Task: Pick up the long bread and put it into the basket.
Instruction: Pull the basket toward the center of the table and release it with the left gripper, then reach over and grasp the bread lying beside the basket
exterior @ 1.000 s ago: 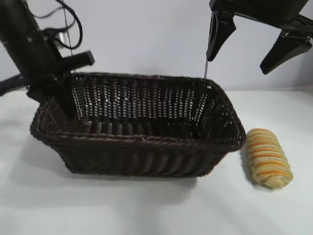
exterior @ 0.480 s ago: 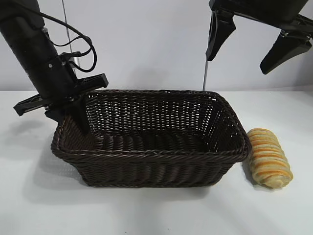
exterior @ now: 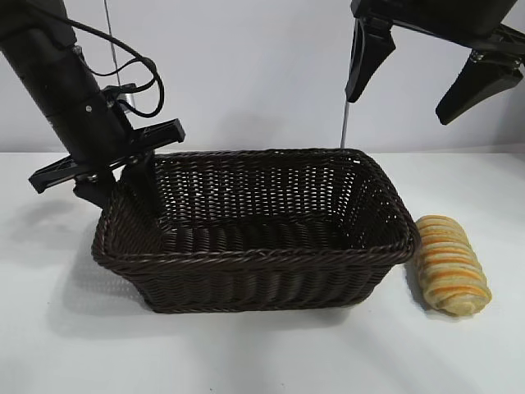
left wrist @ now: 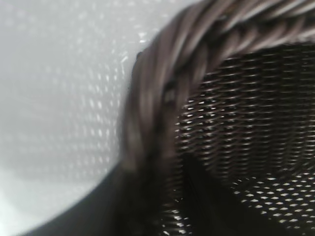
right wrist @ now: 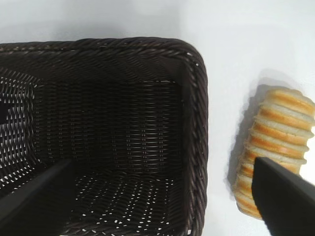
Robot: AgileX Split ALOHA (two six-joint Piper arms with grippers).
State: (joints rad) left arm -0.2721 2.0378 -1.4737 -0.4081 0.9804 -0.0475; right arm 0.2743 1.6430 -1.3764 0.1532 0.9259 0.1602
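The basket (exterior: 254,226) holds no visible contents; the long bread (exterior: 449,264) lies at its three o'clock, left gripper (exterior: 123,193) apparently astride its nine o'clock rim, grip state indeterminate, right gripper (exterior: 435,78) spread wide.

Basket (exterior: 271,267) sits flat on white table (exterior: 66,345); long bread (exterior: 450,264) lies on the table just beside its right end, outside it; left gripper (exterior: 123,193) at basket's left rim, one finger inside, one outside; right gripper (exterior: 422,78) hangs high above the right end, jaws spread wide, nothing held.
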